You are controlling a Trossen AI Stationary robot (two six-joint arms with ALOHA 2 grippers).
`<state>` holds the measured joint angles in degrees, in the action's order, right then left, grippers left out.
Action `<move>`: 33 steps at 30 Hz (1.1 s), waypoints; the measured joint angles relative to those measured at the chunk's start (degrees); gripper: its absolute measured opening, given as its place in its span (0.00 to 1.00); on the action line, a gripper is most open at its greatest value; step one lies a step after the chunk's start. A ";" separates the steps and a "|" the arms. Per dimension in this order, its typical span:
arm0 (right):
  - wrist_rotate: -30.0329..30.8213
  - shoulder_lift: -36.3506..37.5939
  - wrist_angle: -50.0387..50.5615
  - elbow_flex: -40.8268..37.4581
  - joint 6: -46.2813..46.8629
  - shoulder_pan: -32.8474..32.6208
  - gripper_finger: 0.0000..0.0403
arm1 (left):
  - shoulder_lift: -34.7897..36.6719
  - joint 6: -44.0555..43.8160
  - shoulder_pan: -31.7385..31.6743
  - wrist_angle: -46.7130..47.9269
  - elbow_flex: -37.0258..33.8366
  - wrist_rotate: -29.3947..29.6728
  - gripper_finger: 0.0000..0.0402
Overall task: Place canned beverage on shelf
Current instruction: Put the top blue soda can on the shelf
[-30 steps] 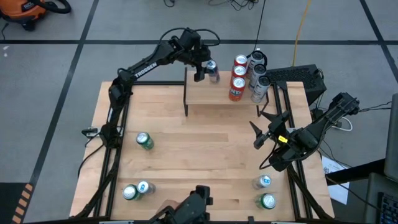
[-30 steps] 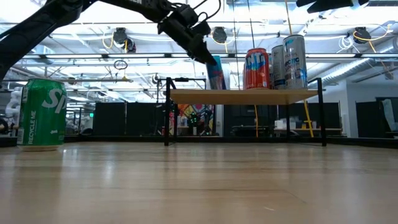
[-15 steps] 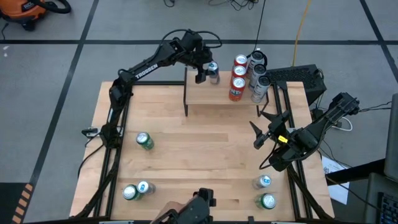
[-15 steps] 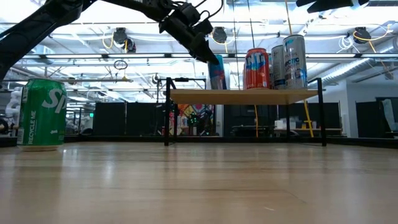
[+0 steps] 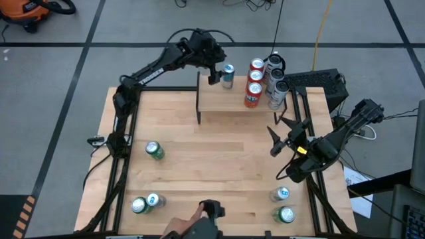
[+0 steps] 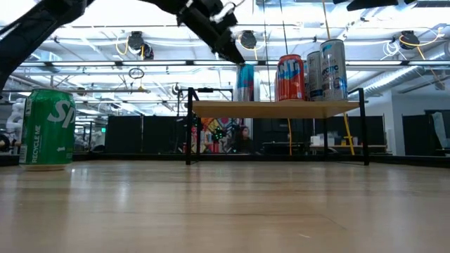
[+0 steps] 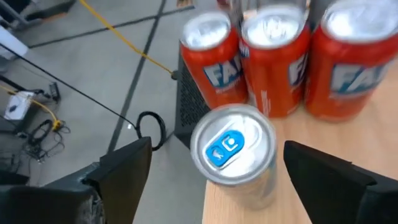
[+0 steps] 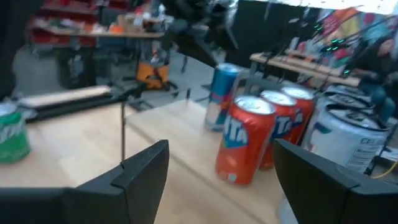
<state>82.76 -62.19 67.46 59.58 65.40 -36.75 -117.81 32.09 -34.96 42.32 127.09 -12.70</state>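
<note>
- At the near edge of the table (image 5: 199, 166), a person's hand (image 5: 178, 228) shows beside a dark hand-held device.
- Near the front left corner stand a green can (image 5: 138, 206) and a blue-topped can (image 5: 154, 200), just beside each other.
- Near the front right corner stand two more cans, one blue-topped (image 5: 281, 194) and one green (image 5: 286, 214).
- A further green can (image 5: 154, 151) stands alone on the left side of the table; in the low view it is the big green one (image 6: 46, 128).
- The right gripper (image 5: 281, 133) hangs over the table's right side, its fingers spread apart and holding nothing.
- The shelf (image 5: 242, 105) stands at the far side of the table, on thin black legs.
- The blue can (image 5: 228, 76) stands upright on the shelf's far left corner, close to the edge (image 7: 235, 154).
- The left gripper (image 5: 214, 69) is above and just left of that can, jaws released and spread to either side of it, touching nothing.
- To the can's right on the shelf stand orange soda cans (image 5: 253, 94), and beyond them tall silver cans (image 5: 276, 89).
</note>
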 joint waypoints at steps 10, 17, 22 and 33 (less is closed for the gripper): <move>-4.49 0.05 -3.42 7.04 -18.68 17.59 0.68 | 9.15 -5.85 0.00 7.99 0.00 -1.67 0.89; -33.46 0.53 -28.35 14.63 -57.32 31.59 0.56 | 11.04 -10.95 2.59 7.45 -7.95 -2.04 0.89; -49.11 -0.27 -35.81 18.23 -66.36 40.07 0.43 | 15.82 -13.18 5.32 -1.26 -20.30 -0.03 0.89; -68.19 -11.85 -33.52 26.34 -72.31 57.75 0.03 | 37.39 -19.26 12.09 -24.03 -56.52 8.40 0.89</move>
<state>14.57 -74.04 33.94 85.92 -6.92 21.00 -80.43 12.83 -22.87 18.30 70.57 -4.30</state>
